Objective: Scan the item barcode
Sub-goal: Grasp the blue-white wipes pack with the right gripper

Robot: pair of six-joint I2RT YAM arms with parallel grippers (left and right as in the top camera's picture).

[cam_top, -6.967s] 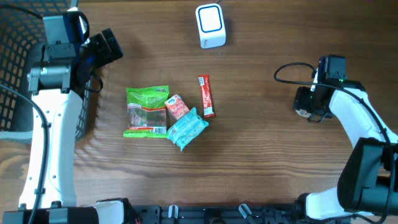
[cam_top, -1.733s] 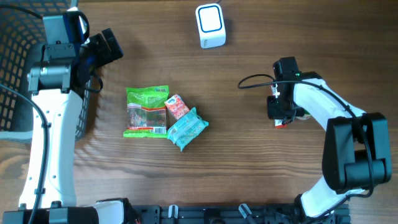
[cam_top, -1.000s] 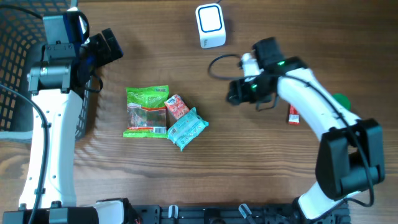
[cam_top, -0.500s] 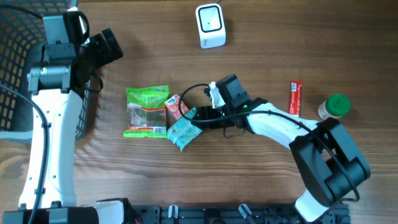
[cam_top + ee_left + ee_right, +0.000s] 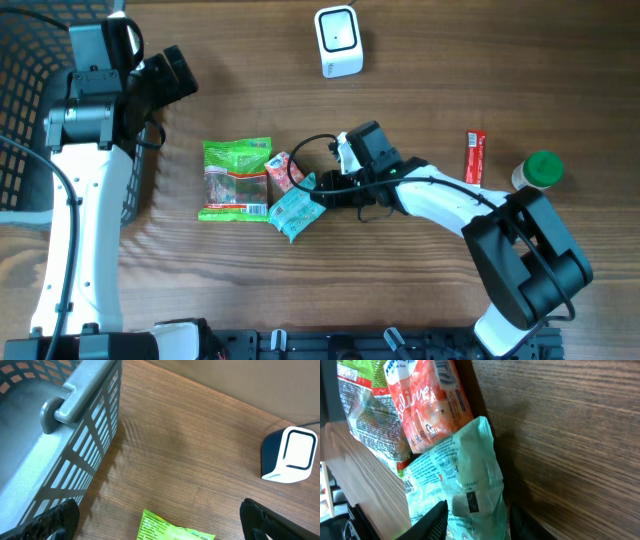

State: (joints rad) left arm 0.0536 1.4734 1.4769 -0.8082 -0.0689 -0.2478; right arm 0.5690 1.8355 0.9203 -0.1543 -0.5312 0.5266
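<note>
Overhead: pale-green crinkled packet (image 5: 300,208) with white print lies mid-table, touching a red packet (image 5: 284,170). Right gripper (image 5: 323,194) straddles its right end, jaws half-closed; grip unclear. Left gripper (image 5: 172,75) gapes empty, far left.

Four snack packets (image 5: 236,180) (image 5: 284,170) (image 5: 298,208) (image 5: 473,158), one scanner (image 5: 339,42), one green-capped bottle (image 5: 538,170), one basket (image 5: 25,110).

Scanner (image 5: 338,42) sits behind the packet cluster (image 5: 237,180); basket (image 5: 20,120) left, bar (image 5: 474,158) right.
</note>
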